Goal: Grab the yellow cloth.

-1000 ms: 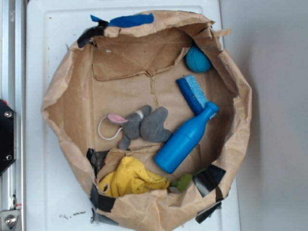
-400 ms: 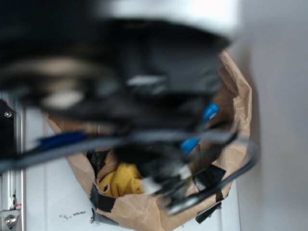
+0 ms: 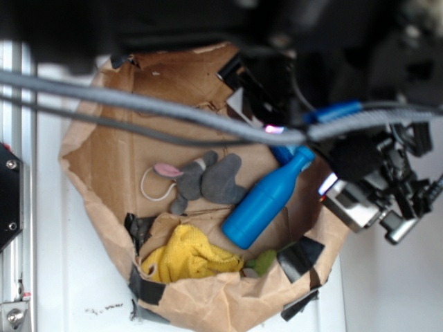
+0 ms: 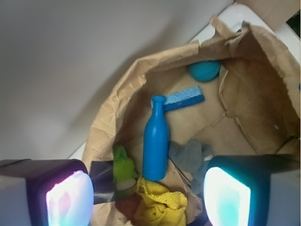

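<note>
Lying on a white table [image 3: 55, 207], a rolled-down paper bag [image 3: 90, 200] patched with black tape [image 3: 147, 285] holds everything. In the exterior view the bag's left rim is bare; just inside it a grey mouse [image 3: 201, 180] with a pink ear lies on its side near the middle. Near of the mouse, against the bag's near wall, sits the cloth [image 3: 190, 256], bunched and bright yellow, untouched by anything. Right of the cloth is a small green item [image 3: 264, 261], tucked at the wall beside another strip of tape. A bottle [image 3: 264, 200], blue, lies tilted from the near middle up toward the far right, its base close to the cloth and its neck passing under the arm. Blurred grey cables [image 3: 152, 114] cross the far half of the bag, and the dark arm [image 3: 360, 159] fills the far right of the picture, over the bag's right rim.

In the wrist view the green item [image 4: 123, 165] is left of the bottle [image 4: 155, 141], which appears to stand with its neck pointing far. The cloth [image 4: 161, 203] is at the near edge, between the two fingers [image 4: 68, 200], closer to the right one. The mouse [image 4: 190, 155] is right of the bottle's base. A sponge [image 4: 184, 98] and a teal ball [image 4: 205, 69] lie farther back. The gripper [image 4: 148, 195] hangs above the bag with its fingers spread wide, holding nothing.
</note>
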`<state>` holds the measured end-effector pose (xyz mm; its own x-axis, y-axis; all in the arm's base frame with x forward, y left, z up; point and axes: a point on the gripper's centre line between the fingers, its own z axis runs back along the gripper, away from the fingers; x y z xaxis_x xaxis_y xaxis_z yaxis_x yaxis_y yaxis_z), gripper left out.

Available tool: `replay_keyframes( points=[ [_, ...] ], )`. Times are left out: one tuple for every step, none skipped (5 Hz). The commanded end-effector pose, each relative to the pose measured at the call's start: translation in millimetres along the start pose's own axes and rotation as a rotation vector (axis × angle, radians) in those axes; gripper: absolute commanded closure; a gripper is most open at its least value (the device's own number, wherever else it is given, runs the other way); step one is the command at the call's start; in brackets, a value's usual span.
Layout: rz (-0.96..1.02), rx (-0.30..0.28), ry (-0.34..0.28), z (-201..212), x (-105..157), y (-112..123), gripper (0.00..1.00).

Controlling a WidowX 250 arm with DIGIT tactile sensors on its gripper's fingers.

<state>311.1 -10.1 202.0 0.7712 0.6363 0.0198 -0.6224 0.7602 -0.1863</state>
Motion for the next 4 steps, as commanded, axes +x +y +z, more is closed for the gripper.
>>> replay_keyframes(
  points=[
    [0.021,-0.043,-0.056,21,10,10,0.0],
    [0.021,-0.043,-0.056,21,10,10,0.0],
    [0.02,0.041,-0.038,3,-11,33,0.0],
    [-0.01,0.093,-0.038,-8,-31,54,0.0]
  ],
)
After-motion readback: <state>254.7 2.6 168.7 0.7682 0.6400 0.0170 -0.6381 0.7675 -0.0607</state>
